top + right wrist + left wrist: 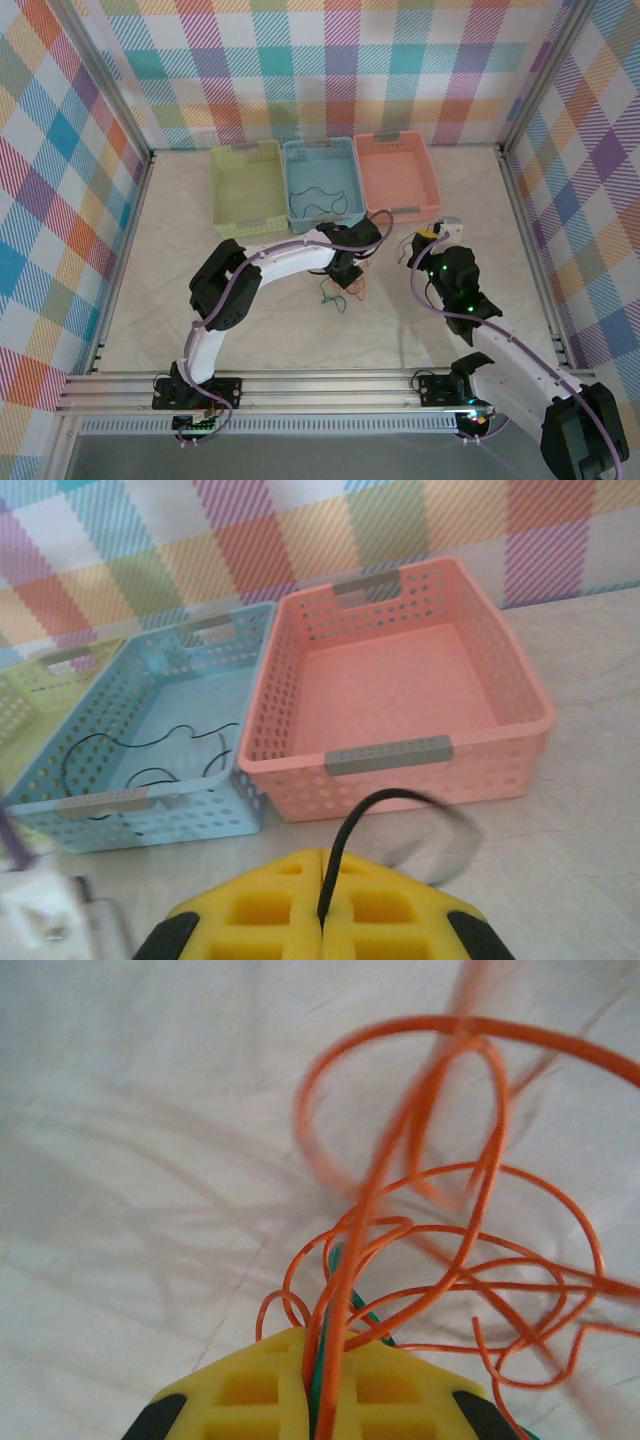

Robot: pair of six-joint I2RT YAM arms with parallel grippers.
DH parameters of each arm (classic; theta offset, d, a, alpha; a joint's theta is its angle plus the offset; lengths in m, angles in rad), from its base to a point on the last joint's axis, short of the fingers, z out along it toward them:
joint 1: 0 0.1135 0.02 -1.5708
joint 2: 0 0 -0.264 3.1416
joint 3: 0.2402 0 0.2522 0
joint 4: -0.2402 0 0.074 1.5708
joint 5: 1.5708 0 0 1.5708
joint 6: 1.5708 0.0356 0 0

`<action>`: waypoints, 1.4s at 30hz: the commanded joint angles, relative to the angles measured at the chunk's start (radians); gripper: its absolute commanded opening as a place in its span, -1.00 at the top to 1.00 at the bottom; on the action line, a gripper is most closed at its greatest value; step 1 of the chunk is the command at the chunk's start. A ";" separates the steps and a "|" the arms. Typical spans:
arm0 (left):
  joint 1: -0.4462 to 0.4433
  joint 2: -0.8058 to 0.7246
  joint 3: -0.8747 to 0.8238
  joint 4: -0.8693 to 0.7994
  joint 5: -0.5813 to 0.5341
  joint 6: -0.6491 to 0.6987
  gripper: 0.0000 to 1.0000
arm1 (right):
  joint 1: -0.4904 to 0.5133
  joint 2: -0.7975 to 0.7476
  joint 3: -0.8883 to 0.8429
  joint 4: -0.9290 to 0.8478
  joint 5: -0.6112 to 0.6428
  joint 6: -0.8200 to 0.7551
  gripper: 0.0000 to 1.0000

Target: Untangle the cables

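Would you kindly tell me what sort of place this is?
Likely a robot test cell: plaid walls enclose the table, left arm and right arm sit on a metal rail, and green basket, blue basket and pink basket line the back.

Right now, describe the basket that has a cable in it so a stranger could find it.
Three baskets line the plaid back wall. The blue basket sits between the green basket and the pink basket; it alone holds a thin black cable.

top: overhead, whole table (180,260) | left wrist: close, downward | right wrist: toward baskets (388,753)
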 commanded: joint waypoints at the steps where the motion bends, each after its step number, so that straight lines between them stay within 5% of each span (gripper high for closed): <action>1: -0.009 -0.104 -0.089 -0.034 -0.188 -0.087 1.00 | -0.005 -0.016 -0.005 -0.031 0.094 0.013 1.00; 6: 0.001 -0.172 -0.179 -0.025 -0.284 -0.137 1.00 | -0.007 -0.008 -0.003 -0.031 0.103 0.022 1.00; 15: 0.001 -0.198 -0.204 -0.009 -0.274 -0.135 1.00 | -0.007 0.004 -0.008 0.035 -0.047 0.002 1.00; 29: 0.011 -0.547 -0.442 0.244 -0.269 -0.181 1.00 | -0.007 0.065 0.162 0.035 -0.370 0.022 1.00; 42: 0.047 -0.637 -0.542 0.385 -0.103 -0.205 1.00 | 0.001 0.626 0.705 0.000 -0.568 0.087 1.00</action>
